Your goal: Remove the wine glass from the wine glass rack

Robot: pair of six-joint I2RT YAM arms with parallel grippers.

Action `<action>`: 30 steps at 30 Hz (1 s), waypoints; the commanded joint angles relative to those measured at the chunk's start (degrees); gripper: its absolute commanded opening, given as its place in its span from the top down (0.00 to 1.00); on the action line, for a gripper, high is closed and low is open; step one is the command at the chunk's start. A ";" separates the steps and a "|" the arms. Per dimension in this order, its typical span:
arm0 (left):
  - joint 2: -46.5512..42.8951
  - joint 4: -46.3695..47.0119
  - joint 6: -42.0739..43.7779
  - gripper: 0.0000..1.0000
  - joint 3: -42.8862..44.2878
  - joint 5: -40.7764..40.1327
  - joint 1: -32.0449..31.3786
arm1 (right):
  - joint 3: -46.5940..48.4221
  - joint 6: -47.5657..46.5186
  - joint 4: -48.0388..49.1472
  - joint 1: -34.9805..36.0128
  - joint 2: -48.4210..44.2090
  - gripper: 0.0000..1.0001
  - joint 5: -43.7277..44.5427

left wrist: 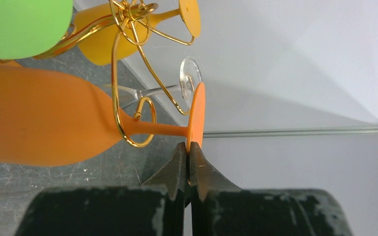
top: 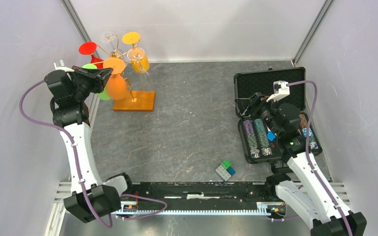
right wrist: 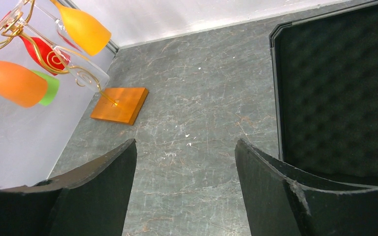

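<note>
The wine glass rack (top: 119,53), gold wire on a flat orange base (top: 140,101), stands at the back left. Several coloured glasses hang from it upside down. An orange wine glass (top: 116,86) hangs on the near arm, its stem in a gold loop (left wrist: 138,123). My left gripper (left wrist: 190,147) is shut on the rim of that glass's round foot (left wrist: 197,108), seen edge-on. The left gripper (top: 107,73) sits level with the rack top. My right gripper (right wrist: 184,145) stands open and holds nothing, over the black case at the right, far from the rack (right wrist: 39,54).
Yellow (top: 140,61), red (top: 89,50), green (top: 103,93) and clear (top: 110,38) glasses hang around the orange one. An open black case (top: 268,81) with rows of chips (top: 256,137) lies at the right. A small green and blue block (top: 225,170) lies near the front. The white wall is close behind the rack.
</note>
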 commanded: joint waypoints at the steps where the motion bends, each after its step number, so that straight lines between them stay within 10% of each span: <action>1: -0.82 1.32 -3.04 0.98 0.15 -3.65 0.56 | 0.55 -0.72 0.15 -0.28 -0.95 0.21 0.90; 30: 6.51 20.89 -13.98 0.98 0.19 9.92 -1.14 | -3.78 -1.85 9.08 -0.25 -2.94 0.03 -5.68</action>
